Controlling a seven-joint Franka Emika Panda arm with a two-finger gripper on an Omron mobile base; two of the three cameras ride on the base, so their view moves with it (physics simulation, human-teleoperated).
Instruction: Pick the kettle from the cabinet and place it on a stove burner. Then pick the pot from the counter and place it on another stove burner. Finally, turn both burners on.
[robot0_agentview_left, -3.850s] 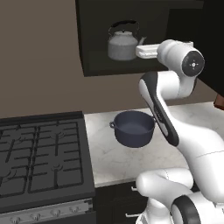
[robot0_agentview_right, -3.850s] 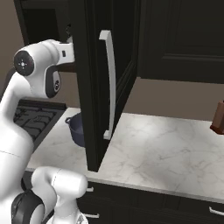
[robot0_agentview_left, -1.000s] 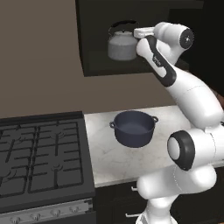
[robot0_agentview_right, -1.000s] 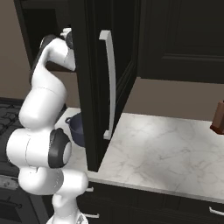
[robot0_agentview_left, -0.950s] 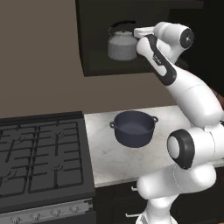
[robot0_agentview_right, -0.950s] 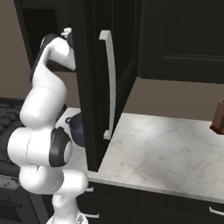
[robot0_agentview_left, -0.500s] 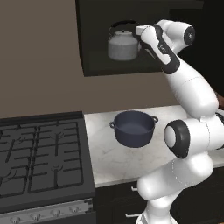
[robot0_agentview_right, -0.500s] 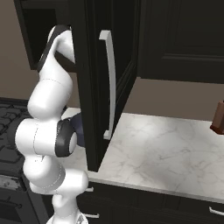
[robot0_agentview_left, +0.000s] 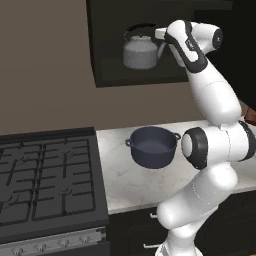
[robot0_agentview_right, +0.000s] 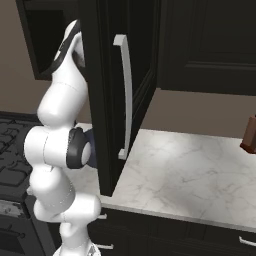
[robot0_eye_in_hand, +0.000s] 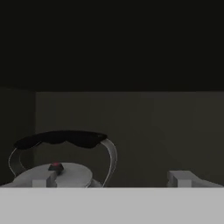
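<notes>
Although the pot (robot0_agentview_left: 152, 146) sits nearest the base, on the white counter (robot0_agentview_left: 131, 182) just beside the range with its stove burners (robot0_agentview_left: 45, 179), it is the kettle (robot0_agentview_left: 140, 51) up on the cabinet (robot0_agentview_left: 142, 75) shelf that the coming move turns on. The arm reaches high, its hand pushed into the open recess at the kettle's right side in the left base view, and the end effector (robot0_eye_in_hand: 111, 178) stands with its fingers spread wide and nothing between them. In the hand view the kettle (robot0_eye_in_hand: 61, 159) lies off to the left rather than centred between the two tips: one tip overlaps the lid by the small red knob, the other stands well clear over dark, bare shelf. The black arched handle (robot0_eye_in_hand: 61, 138) runs side to side across that view, above the level of the tips, so its long axis looks roughly in line with the gap between the fingers rather than across it. By my reading, the hand needs to shift toward the kettle, left in its own view, and probably rise or turn before the fingers can straddle that handle. Behind the kettle there is the cabinet's dark back wall.
</notes>
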